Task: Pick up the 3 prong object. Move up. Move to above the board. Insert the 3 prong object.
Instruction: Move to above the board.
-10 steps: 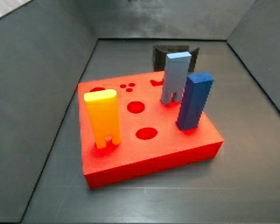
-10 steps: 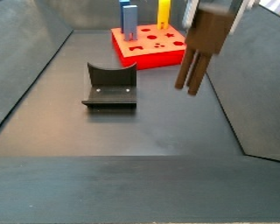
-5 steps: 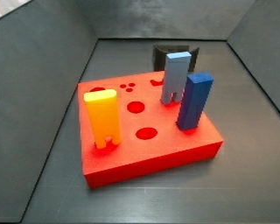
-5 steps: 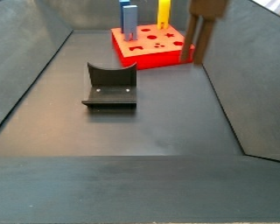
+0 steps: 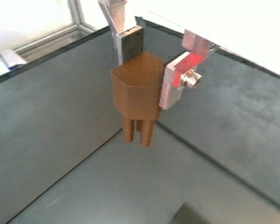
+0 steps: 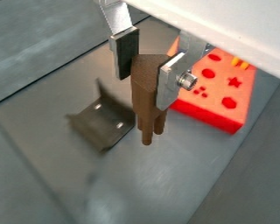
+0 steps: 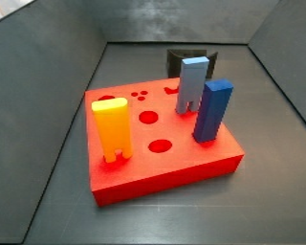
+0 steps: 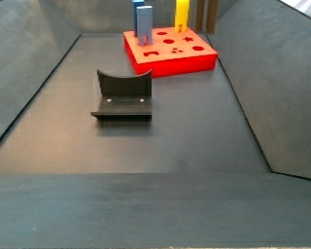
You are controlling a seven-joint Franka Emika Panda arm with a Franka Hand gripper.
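In both wrist views my gripper [image 5: 152,72] [image 6: 149,72] is shut on the 3 prong object [image 5: 136,94] [image 6: 146,98], a slim dark-brown block held upright with its thin prongs pointing down, well above the floor. The silver fingers [image 5: 178,72] [image 6: 171,77] clamp its upper sides. The board [image 6: 224,98] [image 7: 168,163] [image 8: 185,60], a flat red block with round holes, lies beyond the held piece and off to one side of it. The gripper does not show in the side view of the board's front, and at most as a dark sliver at the top edge of the other.
On the board stand a yellow block [image 7: 111,129], a blue block [image 7: 213,110] and a grey-blue block [image 7: 191,86]. The fixture [image 8: 121,97] [image 6: 101,127] [image 7: 190,59] sits on the dark floor beside the board. Sloping grey walls [image 8: 268,88] enclose the floor.
In a side view the gripper with the 3 prong object has travelled up and away toward the board and has almost left the frame. The board and the blocks have not moved.
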